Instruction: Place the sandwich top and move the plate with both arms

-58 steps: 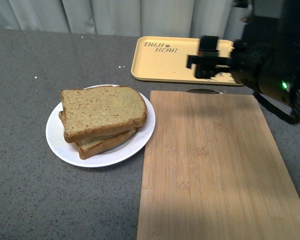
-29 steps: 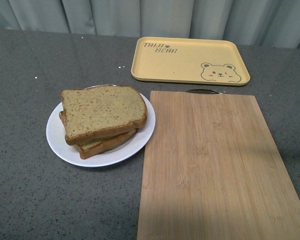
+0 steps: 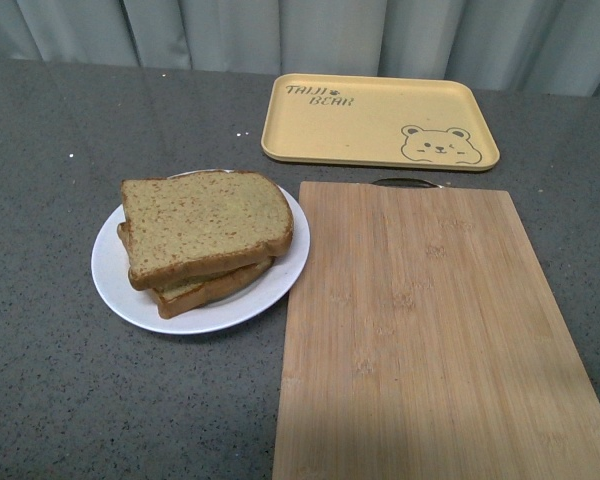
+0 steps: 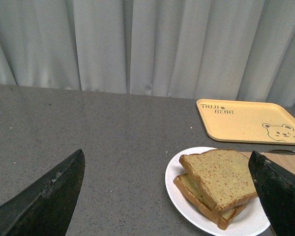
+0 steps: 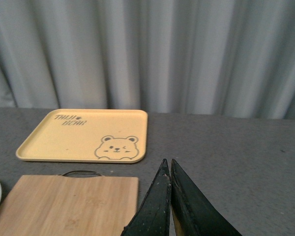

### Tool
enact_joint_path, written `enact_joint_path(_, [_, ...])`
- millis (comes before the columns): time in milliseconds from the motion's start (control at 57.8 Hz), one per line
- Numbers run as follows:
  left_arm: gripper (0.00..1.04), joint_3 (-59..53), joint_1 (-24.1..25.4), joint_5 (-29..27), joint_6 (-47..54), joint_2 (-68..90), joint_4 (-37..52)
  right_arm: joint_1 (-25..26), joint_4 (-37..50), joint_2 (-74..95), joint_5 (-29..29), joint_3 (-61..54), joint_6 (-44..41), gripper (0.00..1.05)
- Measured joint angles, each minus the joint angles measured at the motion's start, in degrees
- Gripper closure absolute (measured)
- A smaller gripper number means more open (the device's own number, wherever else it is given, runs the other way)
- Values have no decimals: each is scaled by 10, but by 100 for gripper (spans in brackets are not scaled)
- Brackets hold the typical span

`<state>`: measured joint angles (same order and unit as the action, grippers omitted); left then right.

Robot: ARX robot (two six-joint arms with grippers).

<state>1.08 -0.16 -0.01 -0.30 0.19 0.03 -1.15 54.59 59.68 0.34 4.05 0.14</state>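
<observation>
I'm holding left tool (image 4: pixel 165 154) wide apart, gripping nothing. Sandwich top (image 4: pixel 221 174) lying atop lower slice (image 4: pixel 196 196) on plate (image 4: pixel 179 189), just ahead, between its jaws. My right tool (image 5: pixel 168 161) pressing jaws together, empty; cutting board (image 5: pixel 64 201) and yellow tray (image 5: pixel 83 135) sitting ahead of it.

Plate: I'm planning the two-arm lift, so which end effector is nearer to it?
Left. The left end effector, open, has the plate just ahead beside one finger; the right end effector, shut, sees only its edge past the cutting board.
</observation>
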Motion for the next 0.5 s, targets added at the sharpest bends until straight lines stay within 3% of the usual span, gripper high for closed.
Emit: enact_joint_path(502, [7,0,0,0,0,0,0,10,-219,-264,-3,-38,0,104])
